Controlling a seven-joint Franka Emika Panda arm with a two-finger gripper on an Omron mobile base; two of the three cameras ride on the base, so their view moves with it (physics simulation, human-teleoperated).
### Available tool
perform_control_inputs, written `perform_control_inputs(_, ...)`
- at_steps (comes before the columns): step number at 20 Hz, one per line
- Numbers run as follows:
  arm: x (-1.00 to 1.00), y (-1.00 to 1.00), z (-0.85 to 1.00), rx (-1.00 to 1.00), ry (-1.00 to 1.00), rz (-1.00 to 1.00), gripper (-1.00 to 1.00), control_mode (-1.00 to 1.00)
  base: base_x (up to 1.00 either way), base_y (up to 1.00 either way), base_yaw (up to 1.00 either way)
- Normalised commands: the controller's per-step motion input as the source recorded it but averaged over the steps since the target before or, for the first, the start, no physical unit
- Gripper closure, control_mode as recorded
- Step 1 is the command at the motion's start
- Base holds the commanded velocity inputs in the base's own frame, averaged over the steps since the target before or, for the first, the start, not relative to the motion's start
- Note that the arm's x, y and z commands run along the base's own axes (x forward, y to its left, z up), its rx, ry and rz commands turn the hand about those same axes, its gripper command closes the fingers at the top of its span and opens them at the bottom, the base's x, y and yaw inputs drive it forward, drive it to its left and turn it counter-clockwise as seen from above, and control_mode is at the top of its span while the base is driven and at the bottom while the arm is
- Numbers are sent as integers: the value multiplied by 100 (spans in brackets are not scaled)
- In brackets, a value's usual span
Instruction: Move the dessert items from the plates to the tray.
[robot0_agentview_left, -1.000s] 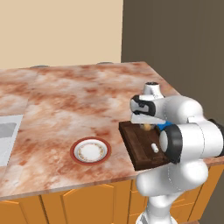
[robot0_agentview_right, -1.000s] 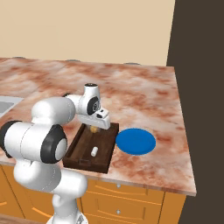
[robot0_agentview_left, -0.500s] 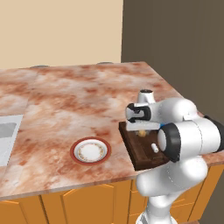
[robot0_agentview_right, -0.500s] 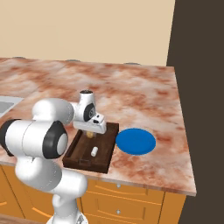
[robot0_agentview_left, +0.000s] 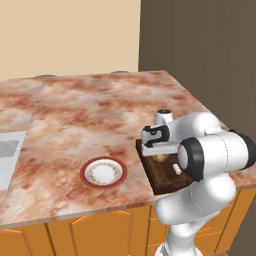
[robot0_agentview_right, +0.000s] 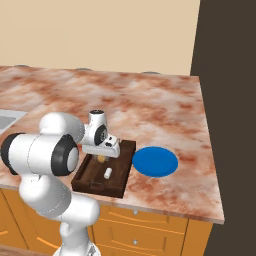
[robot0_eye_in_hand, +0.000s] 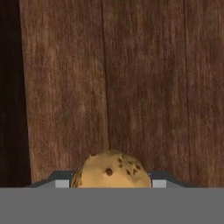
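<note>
So over the last second we've watched the gripper drop lower onto the tray, and the golden-brown ball now sits right at the wood, clamped between the fingers. Looks like we're 1 release from done. Left to right: the patterned plate at the tray's 9 o'clock is glossy, then the grainy dark tray holding the smooth white cylinder, then the flat matte blue plate at 3 o'clock.

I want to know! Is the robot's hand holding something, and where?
Yes: the gripper holds the small golden-brown ball by its sides, low over the wooden tray.
</note>
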Motion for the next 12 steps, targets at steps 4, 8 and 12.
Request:
perform_control_inputs(4,0,0,-13,0,0,5,-100,-100,0,0,0)
perform_control_inputs(8,0,0,0,0,0,1,-100,-100,0,0,0)
perform_control_inputs(12,0,0,0,0,0,0,-100,-100,0,0,0)
